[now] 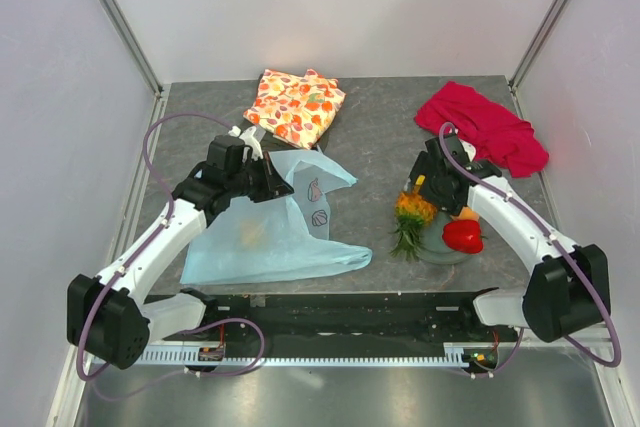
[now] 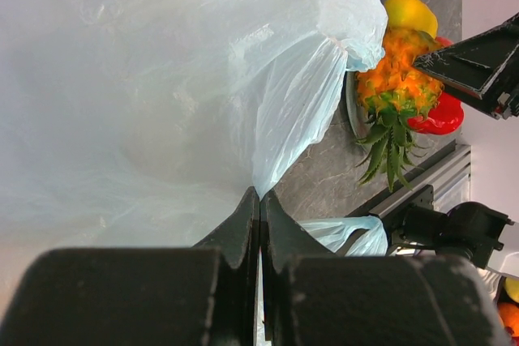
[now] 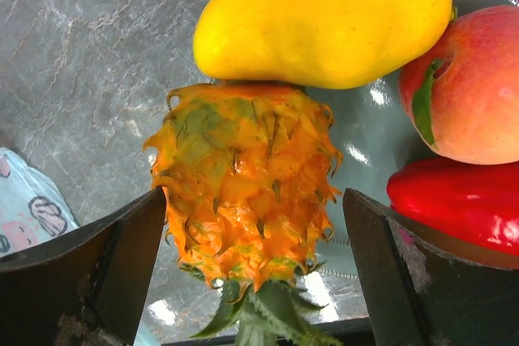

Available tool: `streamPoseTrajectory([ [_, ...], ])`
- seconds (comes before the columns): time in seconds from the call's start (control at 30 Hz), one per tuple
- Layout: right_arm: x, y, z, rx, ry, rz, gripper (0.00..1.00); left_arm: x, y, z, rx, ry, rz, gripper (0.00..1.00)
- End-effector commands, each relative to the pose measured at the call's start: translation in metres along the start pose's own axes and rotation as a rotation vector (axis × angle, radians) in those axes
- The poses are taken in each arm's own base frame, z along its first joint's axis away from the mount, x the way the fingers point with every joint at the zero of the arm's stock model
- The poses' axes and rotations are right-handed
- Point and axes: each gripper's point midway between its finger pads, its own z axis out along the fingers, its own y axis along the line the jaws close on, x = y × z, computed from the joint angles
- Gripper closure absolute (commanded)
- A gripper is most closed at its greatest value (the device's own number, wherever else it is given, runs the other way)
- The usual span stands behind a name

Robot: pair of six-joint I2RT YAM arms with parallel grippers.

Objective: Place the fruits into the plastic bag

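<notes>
The thin translucent light-blue plastic bag (image 1: pixel 290 237) is pinched in the clamped left gripper (image 2: pixel 259 208); one yellowish fruit (image 1: pixel 250 235) is judged inside. On the grey-green round plate (image 3: pixel 365 139) the small orange pineapple (image 3: pixel 243 192) is straddled by the spread right gripper (image 3: pixel 255 237); yellow mango (image 3: pixel 324 18), orange peach (image 3: pixel 470 87) and glossy red pepper (image 3: pixel 454 200) are left

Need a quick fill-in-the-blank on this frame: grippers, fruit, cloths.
1. The left gripper is ___ on the plastic bag.
2. The right gripper is open, one finger each side of the ___.
3. In the top view, the red cloth lies to the ___ of the floral cloth.
Missing words: shut; pineapple; right.
</notes>
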Motion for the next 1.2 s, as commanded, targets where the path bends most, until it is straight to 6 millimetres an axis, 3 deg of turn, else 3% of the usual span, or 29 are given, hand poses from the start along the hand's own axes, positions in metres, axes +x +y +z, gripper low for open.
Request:
streamPoseTrajectory([
  [0.0, -0.001, 0.003, -0.014, -0.040, -0.010, 0.000, 0.02, -0.007, -0.008, -0.001, 0.037, -0.022, -0.011, 0.98],
  [0.23, -0.007, -0.006, -0.026, -0.033, -0.057, -0.018, 0.02, -0.006, -0.007, 0.000, 0.035, -0.019, -0.017, 0.98],
  [0.47, 0.006, -0.020, -0.008, 0.049, 0.004, -0.077, 0.02, -0.005, -0.008, 0.001, 0.040, -0.016, -0.017, 0.98],
  [1.17, 0.026, -0.027, 0.027, 0.094, 0.083, -0.122, 0.02, -0.002, -0.006, 0.004, 0.040, -0.004, -0.022, 0.98],
])
